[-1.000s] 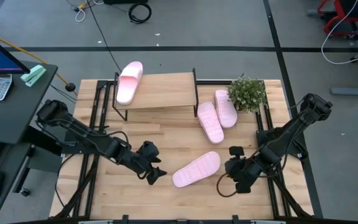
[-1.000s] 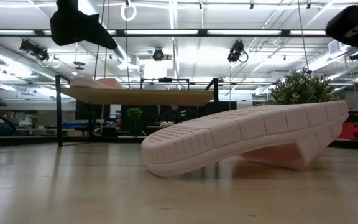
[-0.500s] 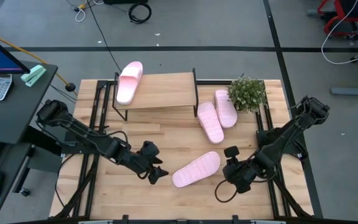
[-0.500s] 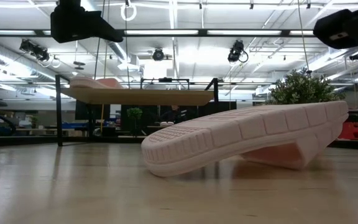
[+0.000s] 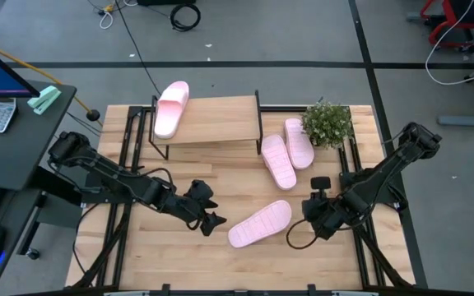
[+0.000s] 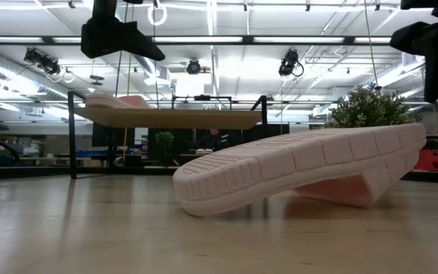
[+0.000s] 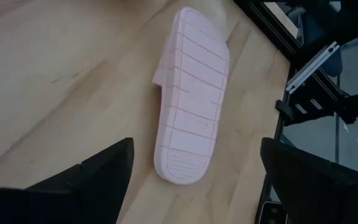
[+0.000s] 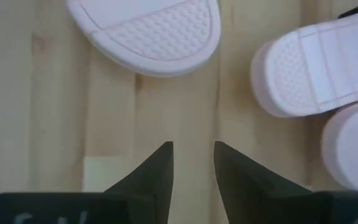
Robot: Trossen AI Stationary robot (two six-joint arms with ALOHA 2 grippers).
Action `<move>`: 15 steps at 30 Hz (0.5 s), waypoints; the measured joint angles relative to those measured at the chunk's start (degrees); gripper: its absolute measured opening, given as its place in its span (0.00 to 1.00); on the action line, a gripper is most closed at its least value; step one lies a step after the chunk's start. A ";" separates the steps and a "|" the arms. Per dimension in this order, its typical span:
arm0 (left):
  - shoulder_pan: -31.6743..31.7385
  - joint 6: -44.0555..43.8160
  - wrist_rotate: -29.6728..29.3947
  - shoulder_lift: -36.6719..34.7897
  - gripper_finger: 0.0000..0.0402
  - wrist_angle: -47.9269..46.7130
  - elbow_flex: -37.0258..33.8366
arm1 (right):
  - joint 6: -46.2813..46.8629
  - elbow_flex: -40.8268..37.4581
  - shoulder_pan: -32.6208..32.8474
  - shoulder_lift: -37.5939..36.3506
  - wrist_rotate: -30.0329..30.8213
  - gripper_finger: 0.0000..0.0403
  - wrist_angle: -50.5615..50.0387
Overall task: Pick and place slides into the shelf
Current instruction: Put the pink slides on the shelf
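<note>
One pale pink slide [image 5: 260, 224] lies sole up near the table's front, resting on its strap with one end tilted up [image 6: 295, 171]. My left gripper [image 5: 212, 220] hovers wide open just left of it, its fingers above and to either side of the slide's end [image 7: 182, 168]. My right gripper [image 5: 313, 215] hangs just right of that slide, pointing steeply down, open by a narrow gap [image 8: 193, 155] over bare wood. Two more slides [image 5: 278, 160] [image 5: 299, 141] lie side by side right of the shelf [image 5: 212, 122]. Another slide [image 5: 171, 108] lies on the shelf's left end.
A small potted plant [image 5: 327, 123] stands at the far right, beside the two slides. Black frame rails [image 5: 348, 164] run along the table's sides. Most of the shelf's plank shows bare wood, as does the table's front left [image 5: 138, 247].
My right gripper has moved toward the table's far edge, closer to the two slides on the right, and has tipped to point more steeply down. The slides have stayed where they were.
</note>
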 joint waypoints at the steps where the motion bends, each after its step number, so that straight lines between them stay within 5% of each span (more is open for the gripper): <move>1: 0.13 0.03 0.00 0.00 0.88 0.00 0.00 | -0.39 0.00 -0.59 -0.02 0.48 0.30 -0.96; 15: 0.40 1.08 -1.95 -0.02 0.88 -0.02 0.00 | -8.38 0.00 -8.76 -0.02 4.74 0.31 -5.09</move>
